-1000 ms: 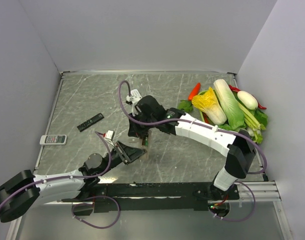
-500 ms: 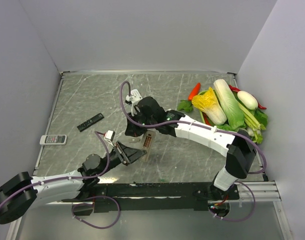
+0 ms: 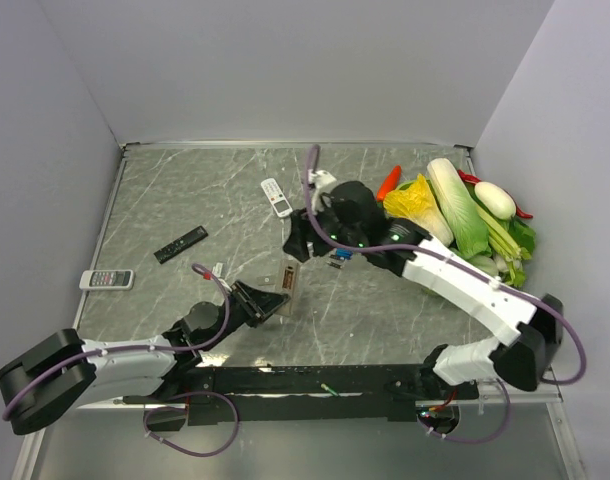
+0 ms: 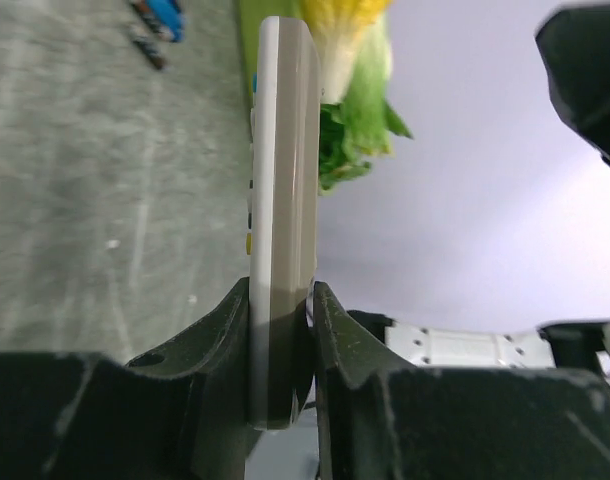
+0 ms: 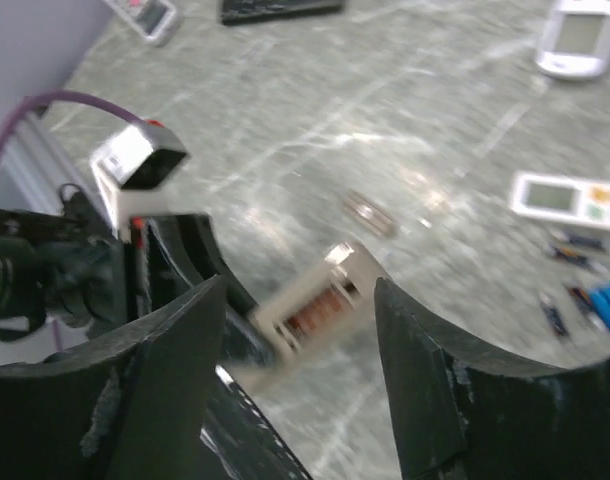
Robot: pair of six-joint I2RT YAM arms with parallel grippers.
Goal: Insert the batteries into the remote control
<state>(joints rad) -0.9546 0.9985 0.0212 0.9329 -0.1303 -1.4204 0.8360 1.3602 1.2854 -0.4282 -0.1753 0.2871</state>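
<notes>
With the remote control (image 4: 282, 150) clamped by the left gripper (image 4: 282, 300), batteries (image 3: 337, 258) at its two o'clock are to be picked by the empty, parted right gripper (image 5: 300, 295).

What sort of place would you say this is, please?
Probably a robot lab test cell: a marble-look table boxed in by plain grey panels, a left arm and right arm bolted to one rail, and a heap of vegetables as props.
</notes>
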